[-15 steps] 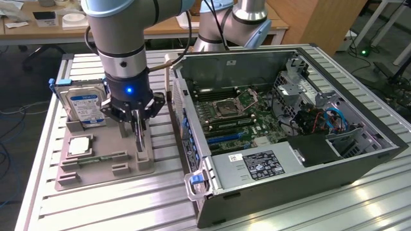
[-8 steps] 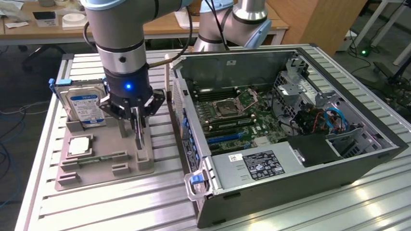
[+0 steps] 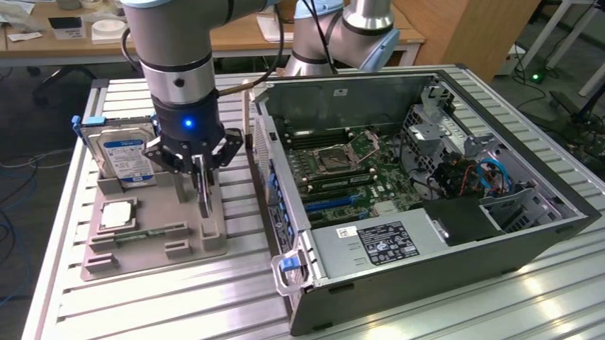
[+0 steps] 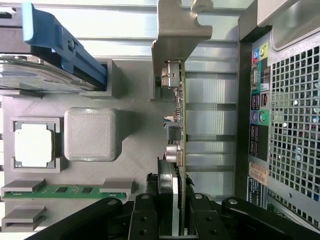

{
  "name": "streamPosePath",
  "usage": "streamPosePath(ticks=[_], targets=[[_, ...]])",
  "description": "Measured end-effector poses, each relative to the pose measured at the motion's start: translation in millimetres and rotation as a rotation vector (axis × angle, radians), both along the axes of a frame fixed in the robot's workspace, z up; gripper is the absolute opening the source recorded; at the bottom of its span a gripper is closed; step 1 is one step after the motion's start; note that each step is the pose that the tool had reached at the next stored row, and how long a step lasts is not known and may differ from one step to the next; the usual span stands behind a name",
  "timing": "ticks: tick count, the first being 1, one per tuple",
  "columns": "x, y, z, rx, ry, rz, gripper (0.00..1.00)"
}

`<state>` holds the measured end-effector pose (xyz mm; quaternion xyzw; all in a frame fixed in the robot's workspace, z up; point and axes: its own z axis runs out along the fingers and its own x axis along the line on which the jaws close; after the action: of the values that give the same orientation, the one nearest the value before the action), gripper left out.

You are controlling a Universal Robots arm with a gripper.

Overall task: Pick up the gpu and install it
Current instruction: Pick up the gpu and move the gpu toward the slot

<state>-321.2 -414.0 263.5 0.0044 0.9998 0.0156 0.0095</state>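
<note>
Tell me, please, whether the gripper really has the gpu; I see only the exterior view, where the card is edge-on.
Observer: Yes. In the wrist view the gripper is shut on the gpu, clamping it from both faces.
Operator: Thank you. Which end carries the bracket?
Observer: The silver bracket is at the end farthest from the gripper.
Operator: Is anything close alongside the card?
Observer: The case's rear panel, with its coloured jacks, runs alongside the card but apart from it, with bare table between them.
</note>
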Motion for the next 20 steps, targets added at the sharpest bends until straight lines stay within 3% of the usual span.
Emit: streamPosePath(ticks=[20], targets=[[0.0,0.0,8.2,0.0000,-0.0001,0.000,0.28]])
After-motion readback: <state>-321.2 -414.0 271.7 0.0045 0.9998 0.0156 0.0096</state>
